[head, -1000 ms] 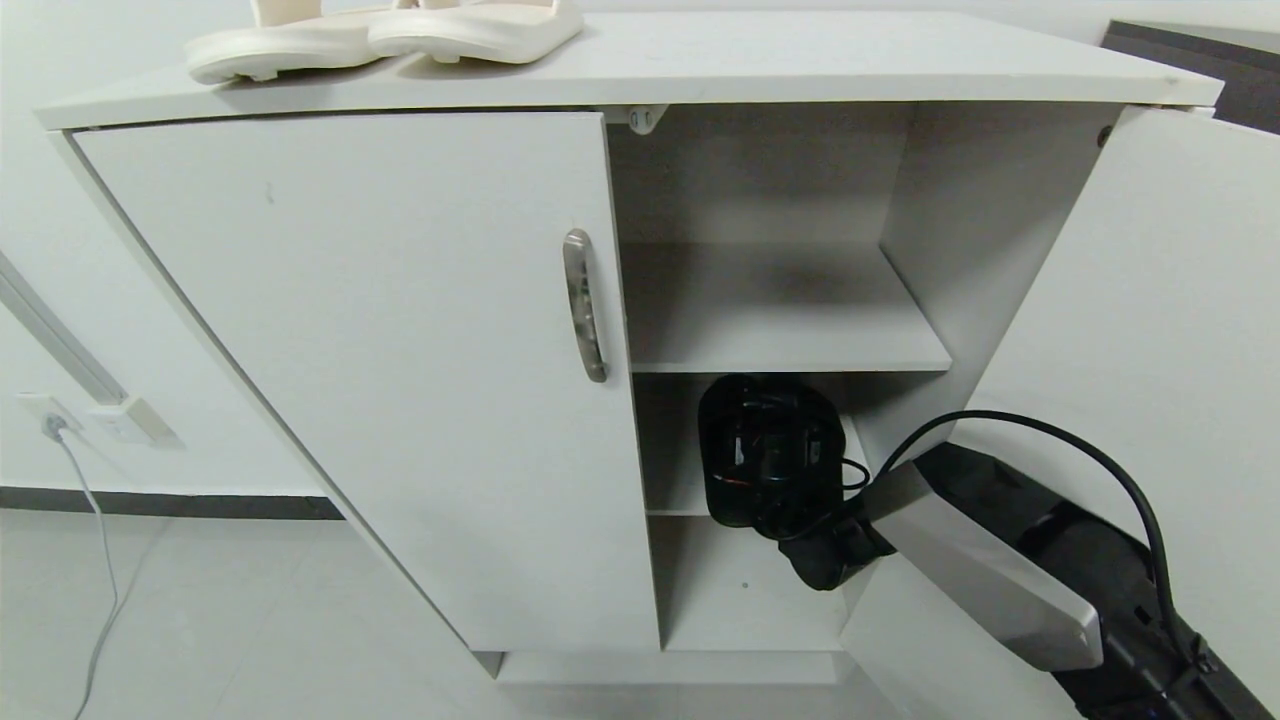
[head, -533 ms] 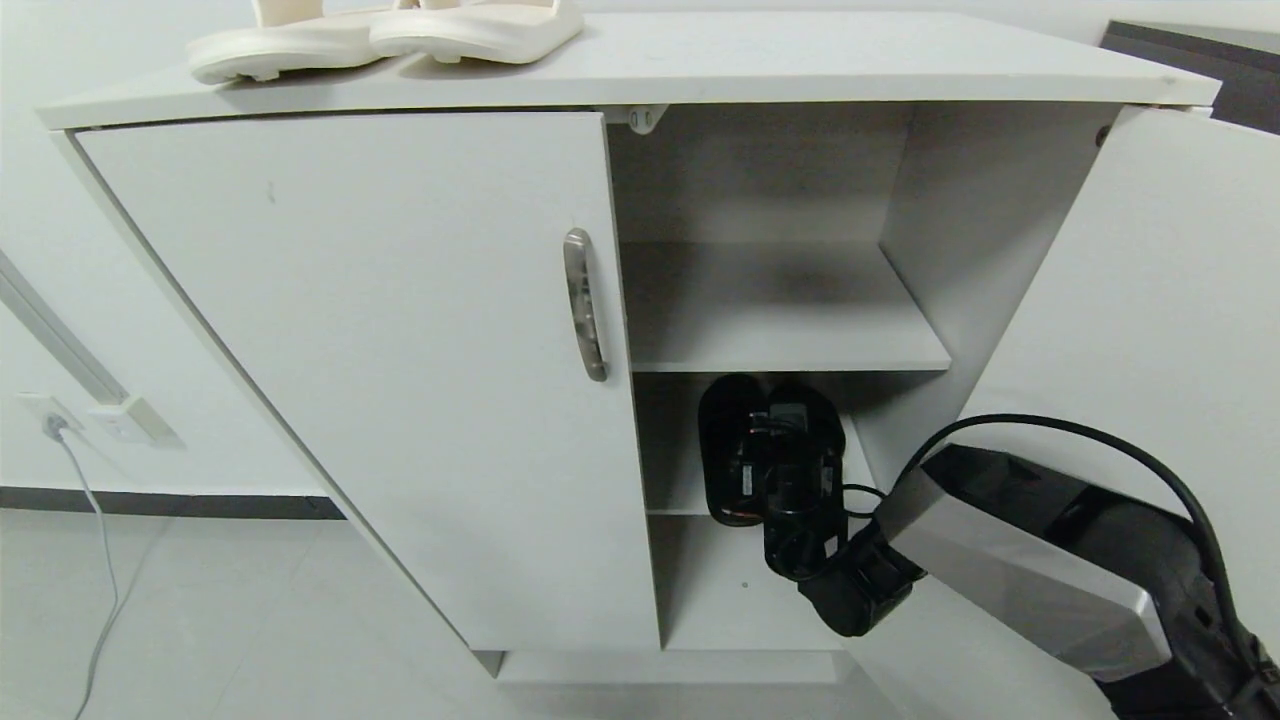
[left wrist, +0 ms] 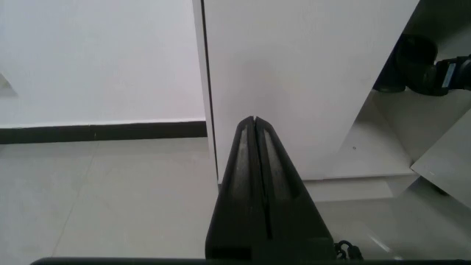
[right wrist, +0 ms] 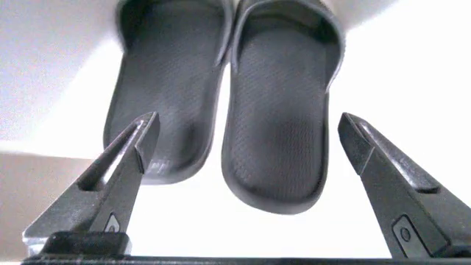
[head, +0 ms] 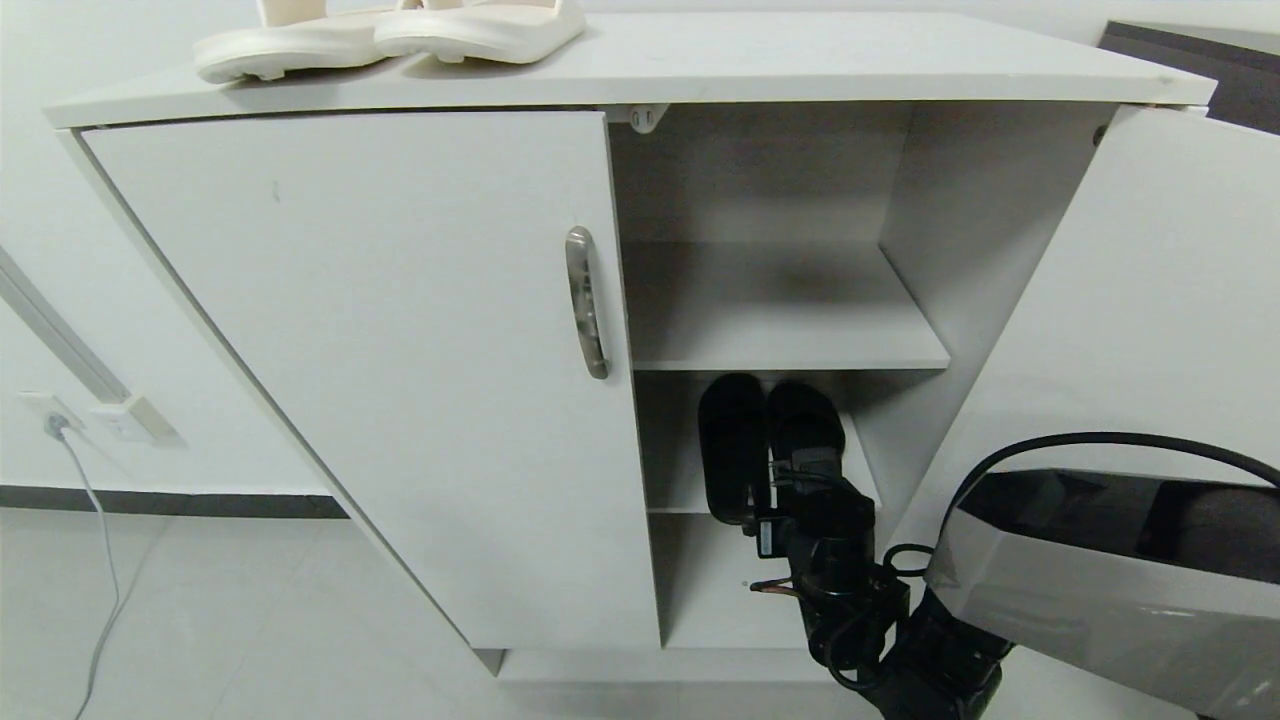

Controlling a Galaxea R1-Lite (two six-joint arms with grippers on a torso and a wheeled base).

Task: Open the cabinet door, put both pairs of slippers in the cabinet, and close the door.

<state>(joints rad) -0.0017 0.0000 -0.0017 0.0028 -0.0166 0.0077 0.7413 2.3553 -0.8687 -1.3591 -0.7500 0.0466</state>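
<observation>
White cabinet (head: 700, 70) against a pale wall, left door (head: 350, 350) shut, right door (head: 1130, 300) swung wide. Black slippers (head: 735, 445) lie side by side on the lower shelf, in the middle compartment, while the cream slippers (head: 390, 38) sit on the cabinet top at its left end. Right gripper (right wrist: 248, 120) hangs just before the black pair's near ends, jaws spread wide and empty; left gripper (left wrist: 254, 121) is low near the floor before the left door, fingers pressed together on nothing.

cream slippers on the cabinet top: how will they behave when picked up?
The cream slippers look like thick moulded foam: probably light, with some give when squeezed. Flat soles on the cabinet top suggest they won't roll or tip. They appear to touch, so lifting one may drag the other.
</observation>
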